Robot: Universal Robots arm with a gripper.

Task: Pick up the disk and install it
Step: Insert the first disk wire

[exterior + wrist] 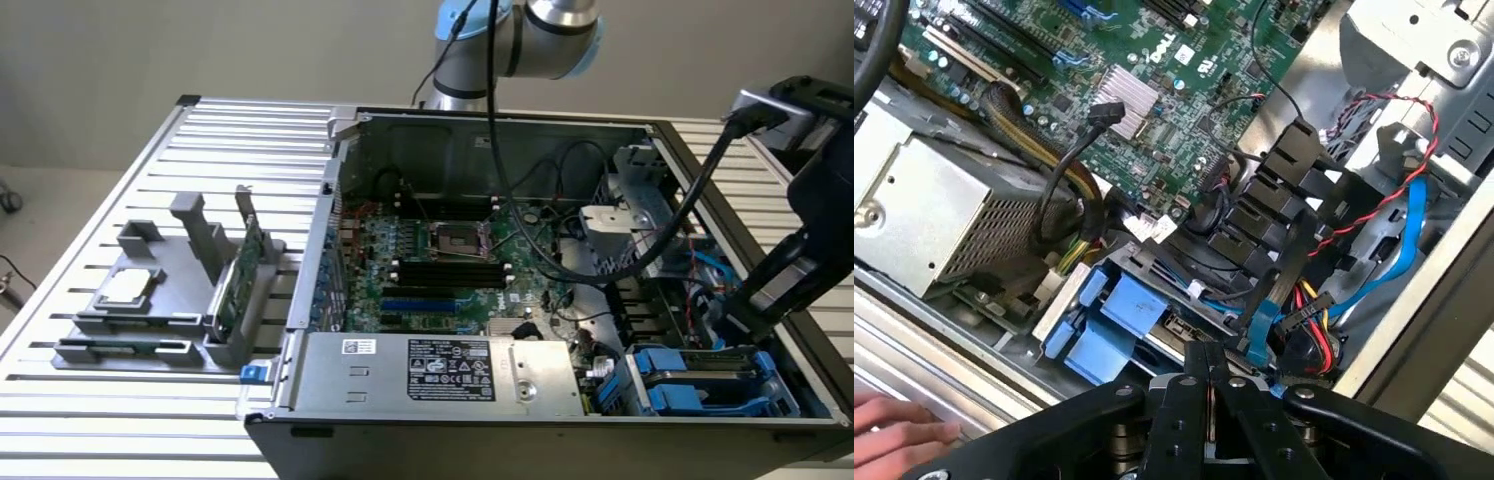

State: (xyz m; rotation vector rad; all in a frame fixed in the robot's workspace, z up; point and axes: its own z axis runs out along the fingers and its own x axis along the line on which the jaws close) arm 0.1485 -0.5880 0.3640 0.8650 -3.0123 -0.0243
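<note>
The disk's bright blue carrier frame [1116,318] sits in the drive bay at the front corner of the open computer case [334,200], on the exterior view's right. Its blue edge [701,382] shows there too, and the metal body is mostly hidden by the bay. My gripper [1209,372] hovers just above that bay, shut, with its black fingers pressed together and nothing between them. In the exterior view the gripper [747,318] reaches down into the case beside the bay, apart from the carrier.
A hand [894,430] shows at the lower-left corner of the wrist view. The green motherboard [441,260], loose cables [1069,190] and red and blue wires [1399,215] crowd the case. A grey fixture [160,290] holds a processor chip and a green card [240,280].
</note>
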